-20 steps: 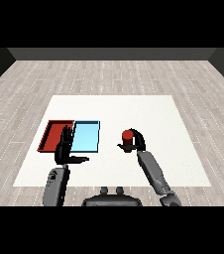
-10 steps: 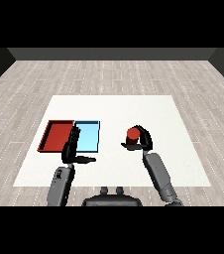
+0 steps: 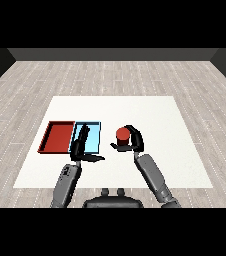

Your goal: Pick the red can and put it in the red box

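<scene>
The red can [image 3: 122,135] stands upright right of the trays, and my right hand [image 3: 133,142] curls round it from the right and below. The red tray [image 3: 58,137] lies at the left of the table with nothing in it. Beside it on the right lies the light blue tray [image 3: 93,134]. My left hand [image 3: 81,147] hovers over the blue tray's near left part, fingers straight and pointing away, thumb stuck out to the right, holding nothing.
The white table [image 3: 155,112] stretches wide behind and to the right of the can. Grey wooden floor surrounds it.
My right hand has carried the red can leftward, toward the trays. My left hand has shifted right and forward, from over the red tray's edge to over the blue tray.
</scene>
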